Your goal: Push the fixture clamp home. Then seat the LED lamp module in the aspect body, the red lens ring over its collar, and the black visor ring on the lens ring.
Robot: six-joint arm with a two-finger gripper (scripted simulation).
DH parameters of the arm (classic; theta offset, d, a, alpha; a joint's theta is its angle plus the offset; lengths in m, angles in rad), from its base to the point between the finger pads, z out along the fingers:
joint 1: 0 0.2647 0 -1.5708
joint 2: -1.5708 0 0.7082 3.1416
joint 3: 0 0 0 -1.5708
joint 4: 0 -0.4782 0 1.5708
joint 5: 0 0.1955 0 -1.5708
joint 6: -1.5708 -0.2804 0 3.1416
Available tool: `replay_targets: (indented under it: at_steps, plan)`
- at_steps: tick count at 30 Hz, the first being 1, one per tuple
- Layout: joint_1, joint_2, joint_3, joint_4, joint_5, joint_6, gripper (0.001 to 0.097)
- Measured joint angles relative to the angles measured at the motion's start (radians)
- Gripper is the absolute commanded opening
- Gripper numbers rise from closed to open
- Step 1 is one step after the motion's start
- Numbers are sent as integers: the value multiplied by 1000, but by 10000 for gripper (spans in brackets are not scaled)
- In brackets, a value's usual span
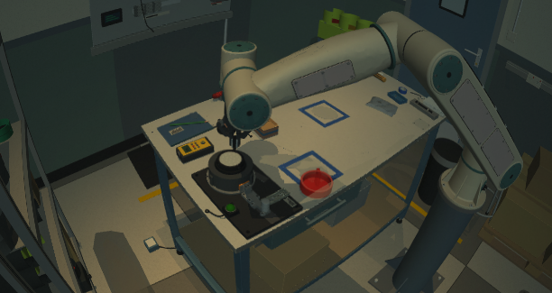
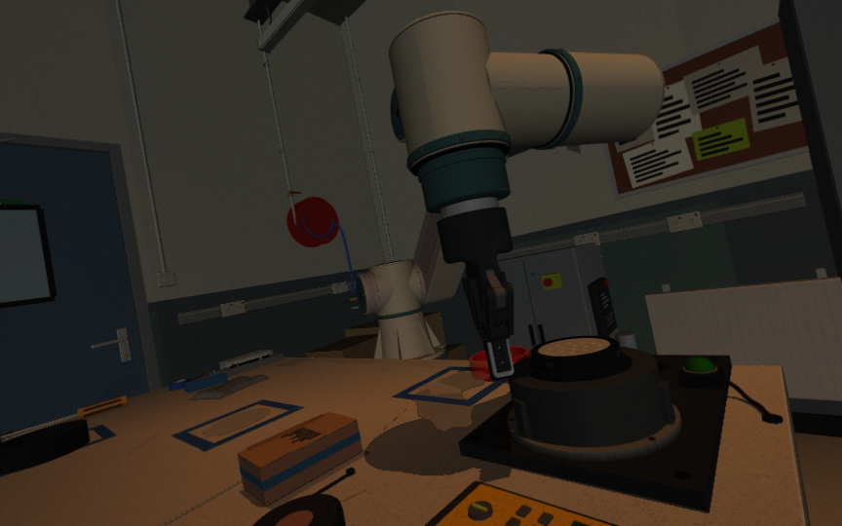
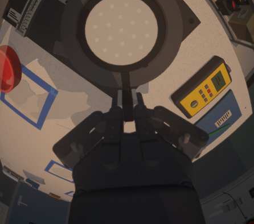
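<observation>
The LED lamp module [image 1: 230, 159] [image 2: 573, 353] [image 3: 121, 31], a black disc with a pale dotted face, sits in the dark round aspect body [image 1: 230, 176] [image 2: 591, 399] on the black fixture plate. My gripper [image 1: 234, 141] [image 2: 498, 366] [image 3: 127, 104] stands at the module's rim on the side away from the clamp, and its fingers pinch a thin black tab that sticks out from the module's edge. The grey fixture clamp [image 1: 261, 200] sits on the plate's front half. The red lens ring [image 1: 316, 183] [image 3: 7, 68] lies in a blue-taped square to the right.
A cardboard box [image 2: 300, 455] lies behind the fixture. A yellow meter [image 1: 195, 148] [image 3: 203, 87] and a blue pad [image 1: 185, 128] lie on the table's left end. A second blue-taped square [image 1: 323, 113] is further back. A green button [image 1: 231, 208] sits on the plate's front corner.
</observation>
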Motion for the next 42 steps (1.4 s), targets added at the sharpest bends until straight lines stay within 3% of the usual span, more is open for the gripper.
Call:
replay_targets:
  at_steps: [17, 28, 42]
  plan:
    - [0, 0, 0, 0, 0, 0, 80]
    - [0, 1, -1, 0, 0, 0, 300]
    - [0, 0, 0, 0, -1, 0, 300]
